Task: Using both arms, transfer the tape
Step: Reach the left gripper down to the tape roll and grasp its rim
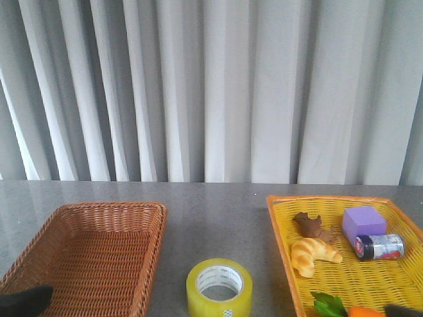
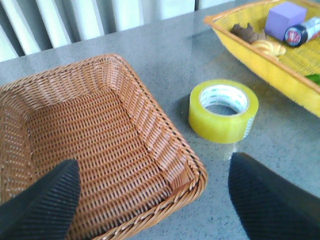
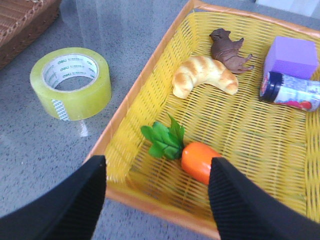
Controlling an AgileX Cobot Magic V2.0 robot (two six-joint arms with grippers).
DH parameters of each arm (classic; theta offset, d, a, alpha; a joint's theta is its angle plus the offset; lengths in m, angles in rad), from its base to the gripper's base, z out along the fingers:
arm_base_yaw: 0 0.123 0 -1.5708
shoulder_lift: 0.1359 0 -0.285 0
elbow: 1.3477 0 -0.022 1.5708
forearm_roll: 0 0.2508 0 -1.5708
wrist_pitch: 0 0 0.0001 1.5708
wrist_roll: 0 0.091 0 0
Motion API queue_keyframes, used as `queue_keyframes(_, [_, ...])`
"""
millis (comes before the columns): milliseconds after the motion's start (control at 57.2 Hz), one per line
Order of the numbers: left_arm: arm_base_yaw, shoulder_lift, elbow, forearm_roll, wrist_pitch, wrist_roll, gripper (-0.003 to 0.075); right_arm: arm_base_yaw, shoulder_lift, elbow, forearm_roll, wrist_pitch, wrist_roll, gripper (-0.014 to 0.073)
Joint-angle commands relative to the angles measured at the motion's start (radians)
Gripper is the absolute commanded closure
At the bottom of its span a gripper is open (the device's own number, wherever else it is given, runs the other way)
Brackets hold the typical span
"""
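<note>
The tape point(image 1: 219, 288) lies flat on the surface point(image 1: 218, 211), between wicker basket point(image 1: 86, 257) and yellow tray point(image 1: 344, 277); my left tool point(image 2: 150, 200) and right tool point(image 3: 157, 200) both gape wide, empty; approach squarely, straddling the roll's wall.

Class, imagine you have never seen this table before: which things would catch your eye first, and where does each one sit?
The yellow roll of tape stands out first, lying flat on the grey table between the two baskets. To its right, the bright yellow tray holds a croissant, a purple block, a small can and a toy carrot. To its left sits a brown wicker basket.
</note>
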Motion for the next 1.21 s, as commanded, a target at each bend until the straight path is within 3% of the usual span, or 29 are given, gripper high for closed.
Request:
queue_keyframes(0, [-0.004, -0.002, -0.034, -0.049, -0.097, -0.002, 0.0144, -0.006, -0.117, 0.052, -0.003, -0.106, 0.005, 0.0140])
queue_keyframes(245, [-0.008, 0.091, -0.078, -0.061, -0.195, 0.029, 0.0144, -0.006, -0.220, 0.115, -0.002, -0.097, 0.039, 0.0140])
queue_keyframes(524, [-0.126, 0.428, -0.385, -0.061, -0.040, 0.168, 0.0144, -0.006, -0.220, 0.115, -0.007, -0.092, 0.032, 0.0140])
queue_keyframes(717, [-0.205, 0.670, -0.628, -0.056, 0.145, 0.226, 0.0144, -0.006, -0.220, 0.115, -0.007, -0.092, 0.032, 0.0140])
queue_keyframes(944, [-0.217, 0.925, -0.890, -0.008, 0.316, 0.224, 0.0149, -0.006, -0.220, 0.115, -0.007, -0.092, 0.032, 0.0140])
queue_keyframes(1188, [-0.217, 1.145, -1.107, 0.021, 0.366, 0.216, 0.0218, -0.006, -0.220, 0.115, -0.007, -0.092, 0.032, 0.0140])
